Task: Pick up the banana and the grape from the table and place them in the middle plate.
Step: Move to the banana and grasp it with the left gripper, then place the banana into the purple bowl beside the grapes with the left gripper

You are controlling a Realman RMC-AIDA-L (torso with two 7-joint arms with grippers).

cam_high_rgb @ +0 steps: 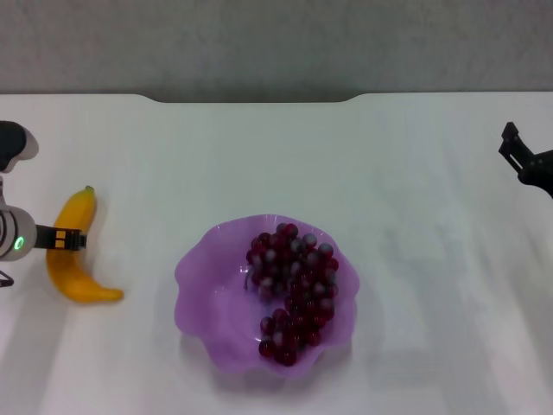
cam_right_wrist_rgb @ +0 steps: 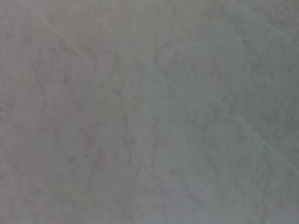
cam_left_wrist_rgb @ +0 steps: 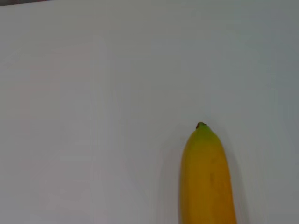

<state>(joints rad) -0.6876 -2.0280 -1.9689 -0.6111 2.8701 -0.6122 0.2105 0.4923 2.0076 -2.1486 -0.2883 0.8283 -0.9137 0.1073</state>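
The orange-yellow banana [cam_high_rgb: 84,286] lies on the white table [cam_high_rgb: 423,259] at the far left, with its green tip pointing to the back. My left gripper [cam_high_rgb: 67,238] reaches in from the left edge and sits across the banana's middle. The left wrist view shows the banana's tip end [cam_left_wrist_rgb: 205,182] on the bare tabletop. The bunch of dark red-purple grapes [cam_high_rgb: 294,290] lies inside the translucent purple plate [cam_high_rgb: 203,298] at the centre front. My right gripper [cam_high_rgb: 517,151] is parked at the far right edge, well away from the plate.
The table's rounded back edge [cam_high_rgb: 259,99] runs across the top of the head view, with a grey wall behind it. The right wrist view shows only a plain grey surface.
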